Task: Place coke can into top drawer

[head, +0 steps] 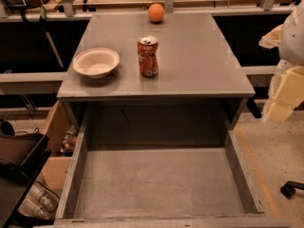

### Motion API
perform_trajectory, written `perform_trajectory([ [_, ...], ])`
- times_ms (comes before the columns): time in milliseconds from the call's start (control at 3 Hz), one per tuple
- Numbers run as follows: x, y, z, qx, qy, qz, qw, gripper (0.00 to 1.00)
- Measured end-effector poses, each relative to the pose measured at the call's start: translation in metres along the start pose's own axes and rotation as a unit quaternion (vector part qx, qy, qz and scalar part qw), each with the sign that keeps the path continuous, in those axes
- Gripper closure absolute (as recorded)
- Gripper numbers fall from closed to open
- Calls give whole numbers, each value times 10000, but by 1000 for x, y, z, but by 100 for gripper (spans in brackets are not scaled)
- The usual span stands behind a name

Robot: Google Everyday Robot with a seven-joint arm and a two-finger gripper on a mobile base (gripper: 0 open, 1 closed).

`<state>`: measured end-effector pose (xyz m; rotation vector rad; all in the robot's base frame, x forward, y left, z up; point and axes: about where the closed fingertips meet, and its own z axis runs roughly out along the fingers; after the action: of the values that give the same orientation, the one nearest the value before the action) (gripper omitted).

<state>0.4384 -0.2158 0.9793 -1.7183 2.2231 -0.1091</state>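
Note:
The coke can (148,56), red-orange with a silver top and a dented body, stands upright on the grey cabinet top (199,56), near the middle. The top drawer (159,182) is pulled out wide below the cabinet's front edge, and its flat grey bottom is bare. My gripper (281,103) is at the far right edge of the view, beside the cabinet's right front corner. It is well away from the can and holds nothing that I can see.
A white bowl (95,62) sits on the cabinet top to the left of the can. A round orange ball (156,13) lies at the back edge. Boxes and clutter (33,175) stand on the floor at the left. A chair caster (289,189) is at the lower right.

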Motion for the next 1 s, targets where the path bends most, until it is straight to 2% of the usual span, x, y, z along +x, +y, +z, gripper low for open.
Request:
perform_trajectory([
  [333,0,0,0,1,0,0,10000,0],
  [667,0,-10,10,23,-245,195,9995,0],
  [1000,8,-36,25,229,-657,869,9938,0],
])
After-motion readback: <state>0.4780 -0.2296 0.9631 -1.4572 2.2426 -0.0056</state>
